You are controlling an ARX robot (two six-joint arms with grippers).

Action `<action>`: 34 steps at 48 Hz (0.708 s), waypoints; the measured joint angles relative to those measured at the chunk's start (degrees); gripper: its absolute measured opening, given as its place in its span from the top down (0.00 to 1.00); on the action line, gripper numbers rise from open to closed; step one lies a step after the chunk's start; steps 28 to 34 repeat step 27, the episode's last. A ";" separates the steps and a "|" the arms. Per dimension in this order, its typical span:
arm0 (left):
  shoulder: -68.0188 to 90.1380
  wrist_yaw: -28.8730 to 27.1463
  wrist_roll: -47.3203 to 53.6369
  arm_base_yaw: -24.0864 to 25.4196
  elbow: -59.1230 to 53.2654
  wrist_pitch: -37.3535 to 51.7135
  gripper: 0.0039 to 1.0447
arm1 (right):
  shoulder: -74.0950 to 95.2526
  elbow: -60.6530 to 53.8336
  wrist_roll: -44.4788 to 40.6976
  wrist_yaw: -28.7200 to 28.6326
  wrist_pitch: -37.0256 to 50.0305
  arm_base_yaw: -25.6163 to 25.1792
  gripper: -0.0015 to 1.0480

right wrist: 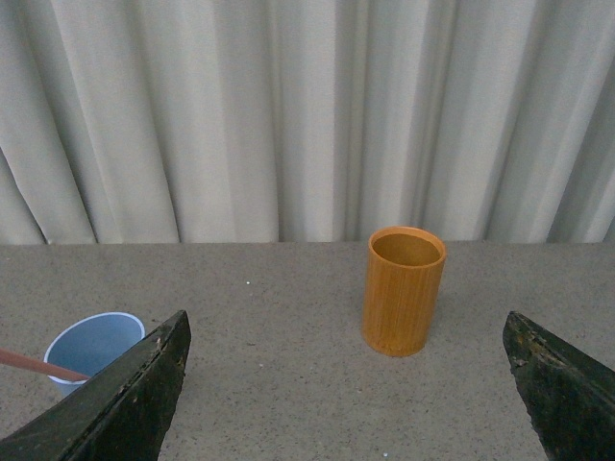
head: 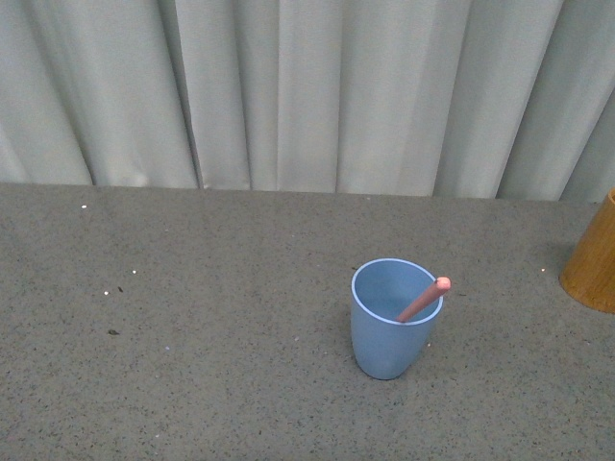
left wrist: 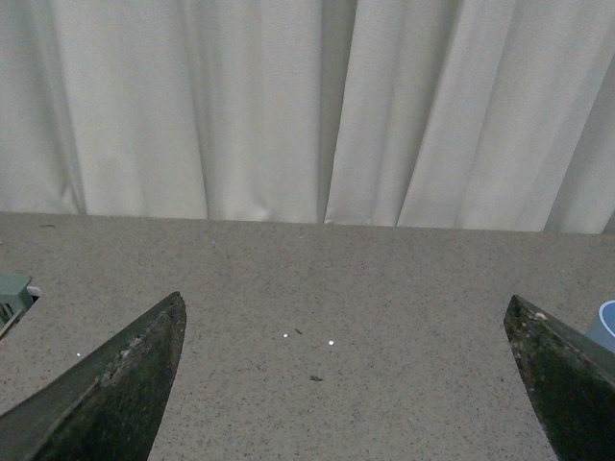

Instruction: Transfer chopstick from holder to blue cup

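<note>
The light blue cup (head: 391,319) stands upright on the grey table, right of centre in the front view, with a pinkish-red chopstick (head: 425,299) leaning inside it, its rounded end over the right rim. The orange-brown holder (head: 592,255) stands at the right edge, partly cut off. In the right wrist view the holder (right wrist: 404,290) stands upright ahead, nothing showing above its rim, and the cup (right wrist: 89,347) with the chopstick (right wrist: 38,366) sits beside one finger. My right gripper (right wrist: 346,331) is open and holds nothing. My left gripper (left wrist: 346,317) is open over bare table; the cup's rim (left wrist: 605,325) peeks beside one finger. Neither arm shows in the front view.
A pale pleated curtain (head: 288,91) hangs along the table's far edge. Small white specks and dark crumbs (head: 113,331) lie on the table's left side. A grey-green object (left wrist: 12,293) shows at the edge of the left wrist view.
</note>
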 joint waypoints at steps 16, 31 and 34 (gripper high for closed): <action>0.00 0.00 0.02 0.00 0.00 0.00 0.06 | 0.00 0.00 0.02 0.00 0.00 0.00 0.09; 0.00 0.00 0.00 0.00 0.00 0.00 0.06 | 0.00 0.00 0.00 0.00 0.00 0.00 0.09; 0.00 0.00 0.00 0.00 0.00 0.00 0.06 | 0.00 0.00 0.00 0.00 0.00 0.00 0.09</action>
